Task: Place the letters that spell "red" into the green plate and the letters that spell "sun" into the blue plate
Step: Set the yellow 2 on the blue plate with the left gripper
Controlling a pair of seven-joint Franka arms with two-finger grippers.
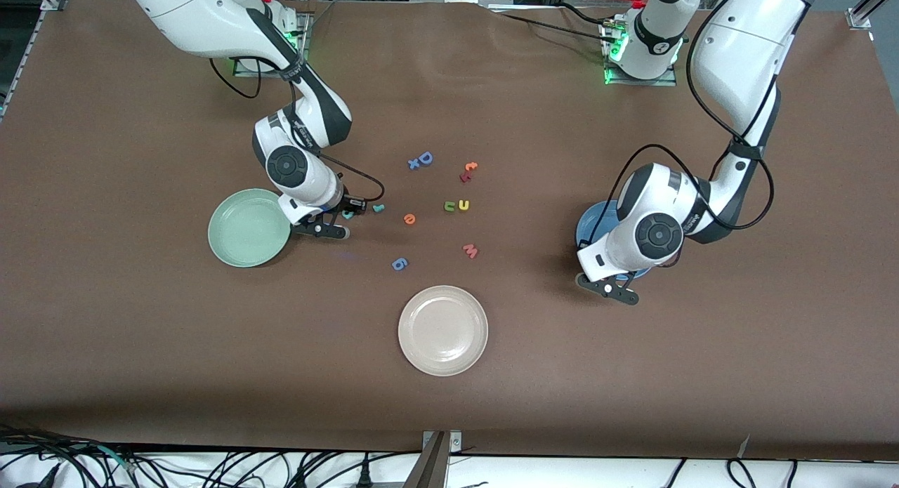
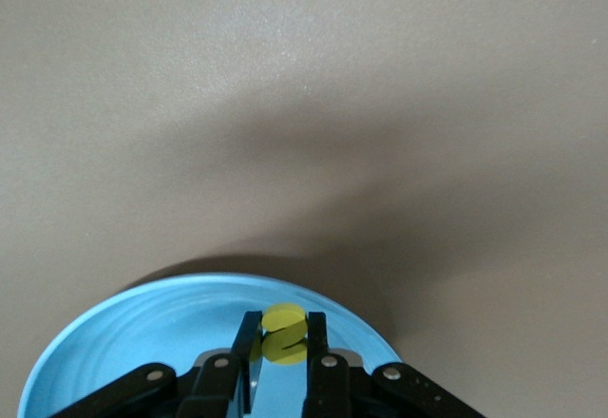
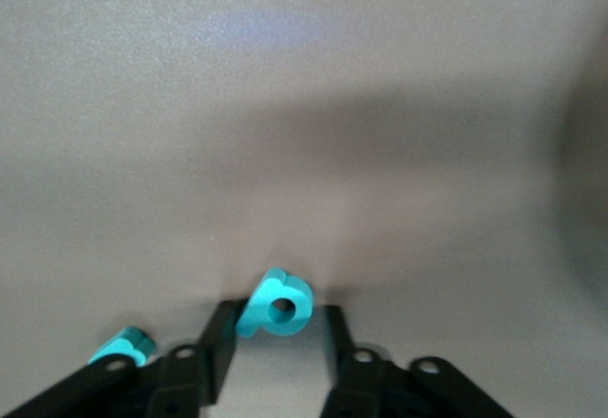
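My right gripper [image 1: 322,230] [image 3: 280,328] is low over the table beside the green plate [image 1: 249,228]. It is open, and the teal "d" [image 3: 277,306] lies between its fingers. A smaller teal piece [image 3: 122,347] sits close by. The small teal "r" [image 1: 378,208], the orange "e" [image 1: 409,219], the green "n" [image 1: 449,206] and the yellow "u" [image 1: 464,205] lie mid-table. My left gripper [image 1: 608,289] [image 2: 282,342] is shut on the yellow "s" [image 2: 283,334] over the blue plate [image 1: 588,227] [image 2: 142,342], by its rim.
A cream plate [image 1: 443,330] sits nearer the front camera. Stray letters lie around the middle of the table: a blue "D" with a small blue cross [image 1: 421,159], a red and orange pair [image 1: 469,170], a pinkish "w" [image 1: 470,251] and a blue "6" [image 1: 399,264].
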